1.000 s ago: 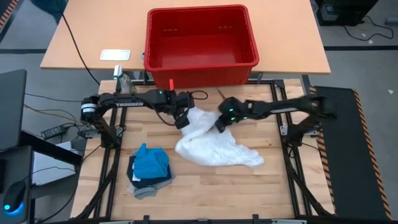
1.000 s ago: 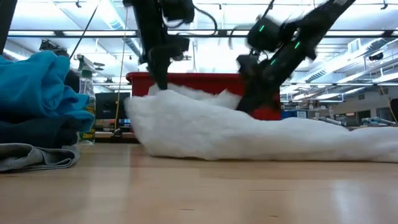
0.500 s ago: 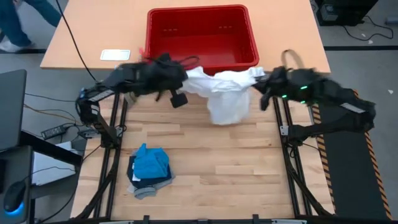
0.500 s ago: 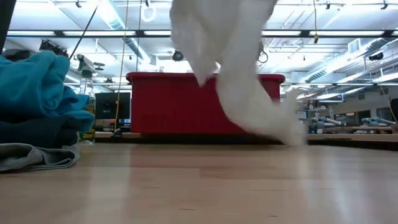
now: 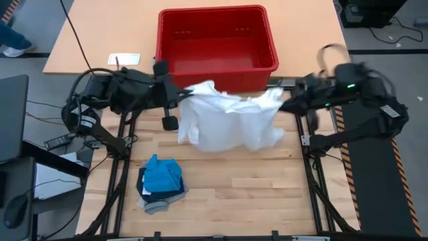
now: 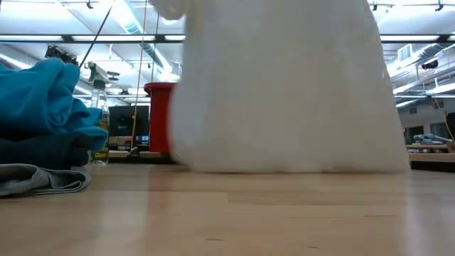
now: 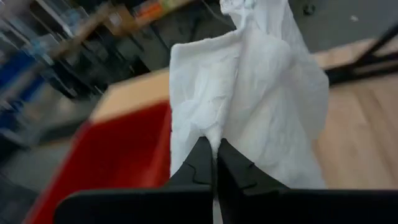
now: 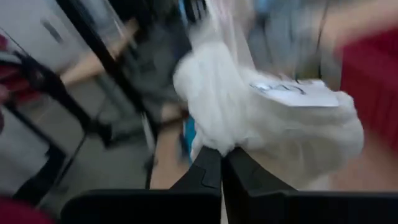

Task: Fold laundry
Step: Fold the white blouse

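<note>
The white cloth [image 5: 227, 120] hangs spread in the air between my two grippers over the far half of the table. In the low view the white cloth [image 6: 284, 85] drops like a curtain; whether its lower edge touches the wood I cannot tell. My left gripper [image 5: 180, 99] is shut on its left upper corner and my right gripper [image 5: 284, 104] on its right upper corner. Near the table's front left lies a pile: a bright blue garment [image 5: 162, 174] on a navy garment [image 5: 143, 182] on a grey T-shirt [image 5: 157, 204]. My left gripper pinches a bunched bit of the cloth's upper edge [image 7: 214, 132] between its two fingers, coming nearly level from the table's left. The cloth hangs below and beyond the fingers. My right gripper pinches a gathered fold of the cloth's upper edge [image 8: 219, 142] between its two fingers, coming nearly level from the table's right. The cloth hangs below and stretches toward the other arm.
A red basket [image 5: 215, 47] stands on the far table behind the cloth. A white card [image 5: 124, 59] lies left of it. A spray bottle [image 6: 99, 114] stands beyond the pile. Bare wood [image 5: 267, 194] lies at the front right.
Both grippers have risen from the table with the white cloth and drawn apart, the left toward the left edge, the right toward the right edge. The cloth, heaped on the wood before, has been lifted and now hangs spread out between them.
</note>
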